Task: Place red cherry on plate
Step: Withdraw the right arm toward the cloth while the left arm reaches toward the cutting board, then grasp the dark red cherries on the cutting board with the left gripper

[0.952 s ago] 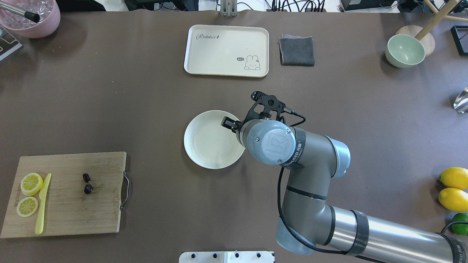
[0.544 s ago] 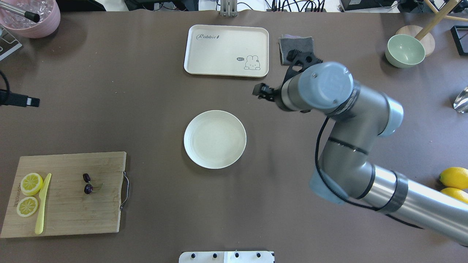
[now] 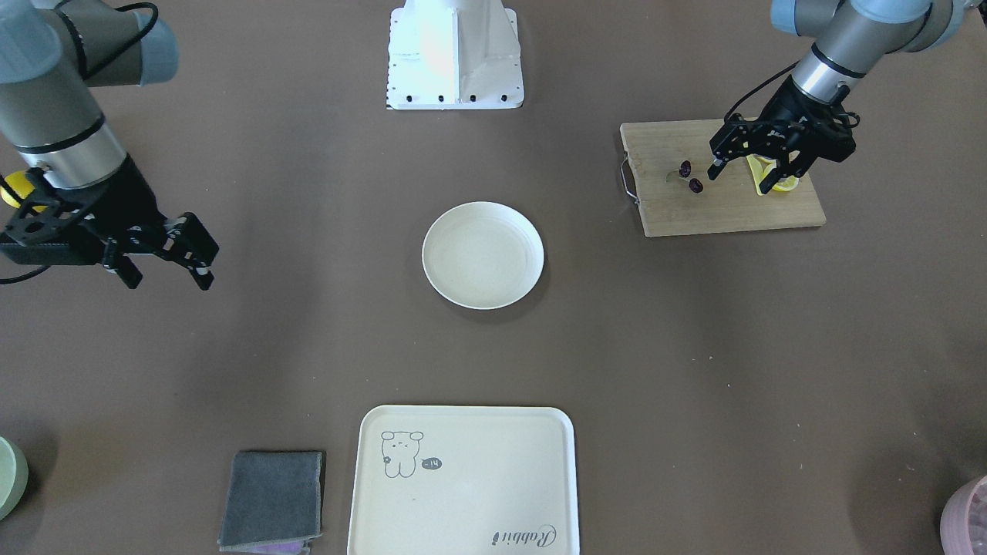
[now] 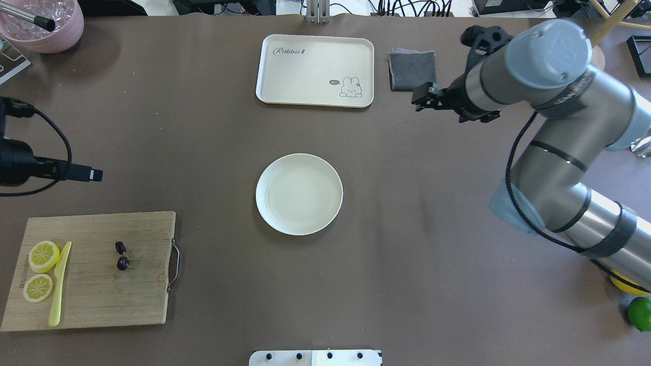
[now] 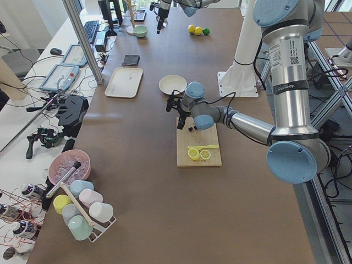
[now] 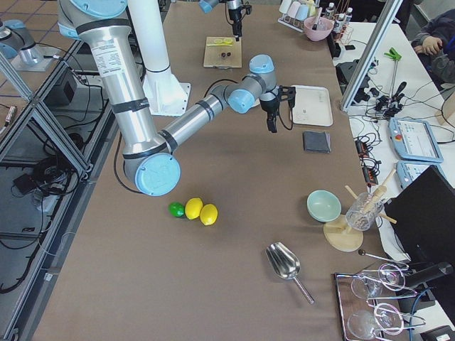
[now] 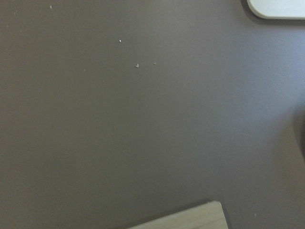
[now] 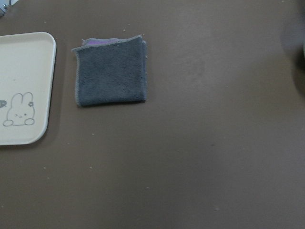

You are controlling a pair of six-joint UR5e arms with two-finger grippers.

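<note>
The red cherry, two tiny dark fruits on a thin green stem, lies on the wooden cutting board at the front left, at the back right in the front-facing view. The round cream plate sits bare at the table's middle. My left gripper hangs open and empty above the table near the board; from overhead it reaches in from the left edge, beyond the board's far side. My right gripper is open and empty, raised near the grey cloth.
Two lemon slices and a yellow knife share the board. A cream tray and folded grey cloth lie at the back. A lime sits front right, a pink bowl back left.
My right arm has swung from over the plate's right edge to the back right, beside the cloth. My left gripper has come in from the left edge. The cherry has not moved.
</note>
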